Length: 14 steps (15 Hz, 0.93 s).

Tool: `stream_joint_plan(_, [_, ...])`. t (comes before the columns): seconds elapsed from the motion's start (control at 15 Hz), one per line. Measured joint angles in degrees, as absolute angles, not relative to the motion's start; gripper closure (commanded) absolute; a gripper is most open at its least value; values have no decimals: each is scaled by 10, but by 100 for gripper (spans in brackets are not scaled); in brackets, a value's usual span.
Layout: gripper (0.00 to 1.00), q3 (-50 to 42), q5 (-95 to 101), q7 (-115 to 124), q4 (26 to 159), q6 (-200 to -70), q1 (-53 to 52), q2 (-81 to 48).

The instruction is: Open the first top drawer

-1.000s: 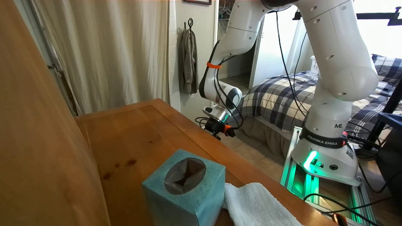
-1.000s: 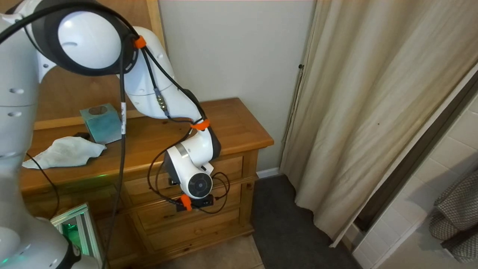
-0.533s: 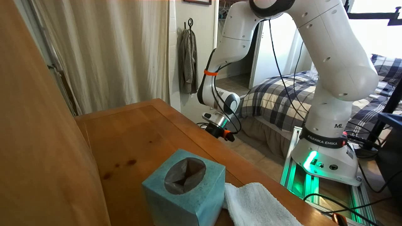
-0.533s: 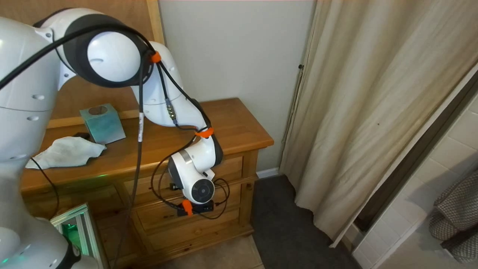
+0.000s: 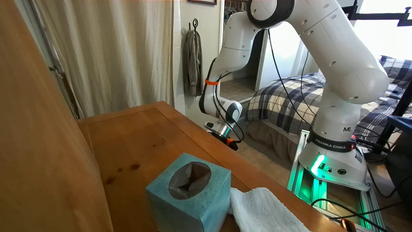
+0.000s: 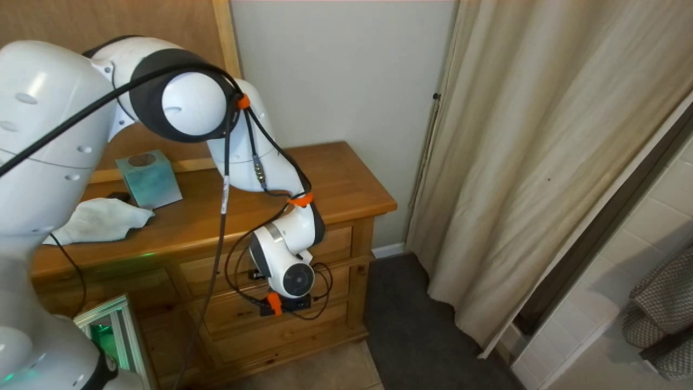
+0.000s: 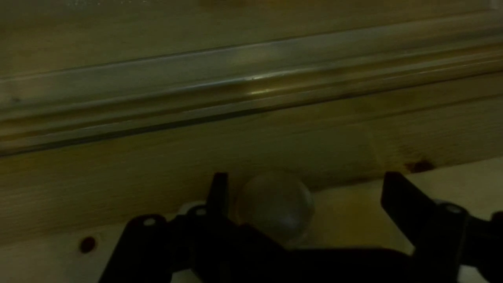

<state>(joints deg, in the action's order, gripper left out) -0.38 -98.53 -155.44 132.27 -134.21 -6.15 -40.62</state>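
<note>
Arm [image 6: 194, 103] now sits lower in both exterior views; its gripper [image 7: 306, 188] stands wide, a knob [image 7: 275, 204] showing between the fingers [image 7: 404, 206], lower centre of the wrist view.

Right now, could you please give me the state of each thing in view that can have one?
Gripper, open.
Round knob, seen between the gripper's fingers, not clamped.
Top drawer, looks shut, partly hidden.
Bottom drawer, looks shut.
Tissue box, upright, nothing sticking out.
White cloth, lying rumpled beside the tissue box.
Curtain, hanging in folds.
Grey towel, hung up.
Base light, lit green.
</note>
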Motion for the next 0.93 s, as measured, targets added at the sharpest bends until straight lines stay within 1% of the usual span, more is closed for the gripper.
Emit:
stream_joint_plan(0.27, [1,-3,-985,-1554,1308,-1340,-64,-413])
stream_joint_plan(0.47, [32,-3,-985,-1554,1301,-1338,-65,-413])
stream_joint_plan(0.6, [47,-3,-985,-1554,1300,-1338,-65,-413])
stream_joint_plan(0.87, [74,-7,-985,-1554,1300,-1338,-64,-413])
stream_joint_plan(0.93, [75,-8,-985,-1554,1301,-1338,-64,-412])
